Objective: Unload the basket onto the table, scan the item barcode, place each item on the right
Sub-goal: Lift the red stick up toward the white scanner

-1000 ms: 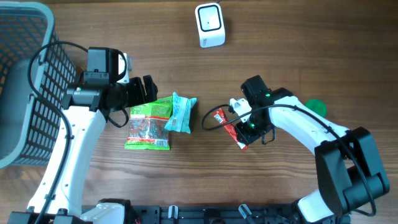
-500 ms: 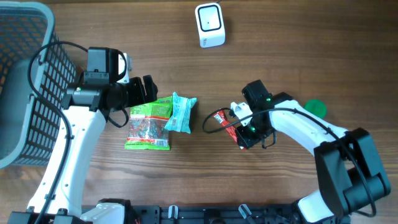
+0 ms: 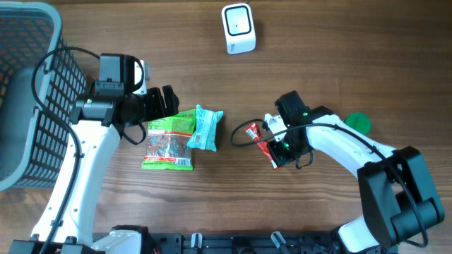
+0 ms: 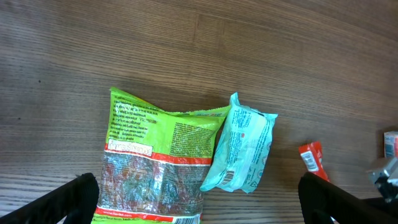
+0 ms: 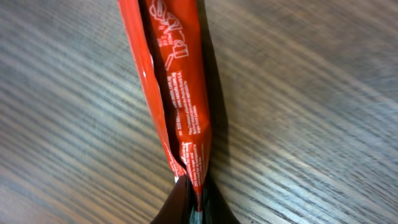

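A grey basket (image 3: 21,85) is seen at 9 o'clock on the table (image 3: 353,42). The left gripper (image 3: 171,102) is held wide open with nothing in it, near a green bag (image 3: 168,144), at its 12 o'clock. A blue packet (image 3: 205,128) is laid against the bag at 3 o'clock. A white scanner (image 3: 238,28) is stood at 12 o'clock. The red packet (image 3: 258,140) is pinched at its lower end by the right gripper (image 3: 277,161), shut tight on it. From the tips it is stretched toward 11 o'clock.
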`<state>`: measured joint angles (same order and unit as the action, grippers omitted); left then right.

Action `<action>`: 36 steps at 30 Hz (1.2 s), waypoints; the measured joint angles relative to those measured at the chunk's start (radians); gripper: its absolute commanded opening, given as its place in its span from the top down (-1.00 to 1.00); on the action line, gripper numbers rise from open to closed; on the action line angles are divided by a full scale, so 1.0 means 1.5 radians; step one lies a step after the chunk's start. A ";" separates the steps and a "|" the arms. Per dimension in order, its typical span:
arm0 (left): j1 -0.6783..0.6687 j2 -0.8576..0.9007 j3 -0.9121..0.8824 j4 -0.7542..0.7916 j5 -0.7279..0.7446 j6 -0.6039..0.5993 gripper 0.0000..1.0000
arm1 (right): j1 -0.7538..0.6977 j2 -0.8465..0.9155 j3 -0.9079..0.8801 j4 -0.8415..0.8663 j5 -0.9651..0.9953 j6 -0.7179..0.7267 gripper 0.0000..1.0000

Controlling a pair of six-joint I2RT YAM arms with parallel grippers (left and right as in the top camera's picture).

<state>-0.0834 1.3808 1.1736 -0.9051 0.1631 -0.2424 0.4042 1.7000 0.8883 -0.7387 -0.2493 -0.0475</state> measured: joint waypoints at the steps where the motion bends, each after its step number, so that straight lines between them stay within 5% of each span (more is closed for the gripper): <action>1: 0.000 0.000 0.000 0.000 0.000 0.000 -1.00 | 0.000 0.000 0.001 0.000 0.000 0.008 0.91; 11: 0.000 0.000 0.000 0.000 0.000 0.000 -1.00 | 0.000 -0.001 0.058 -0.051 -0.037 -0.004 0.92; 23: 0.000 0.000 0.000 0.000 0.000 0.000 -1.00 | 0.000 -0.073 0.095 -0.105 -0.200 -0.172 0.91; 30: 0.000 0.000 0.000 0.000 0.000 0.000 -1.00 | 0.000 -0.073 0.104 -0.063 -0.131 -0.105 0.91; 36: 0.000 0.000 0.000 0.000 0.000 0.000 -1.00 | 0.000 -0.072 0.262 -0.148 0.011 -0.042 0.91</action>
<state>-0.0834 1.3808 1.1736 -0.9054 0.1635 -0.2424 0.4042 1.5913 1.2812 -0.9600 -0.2325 -0.1104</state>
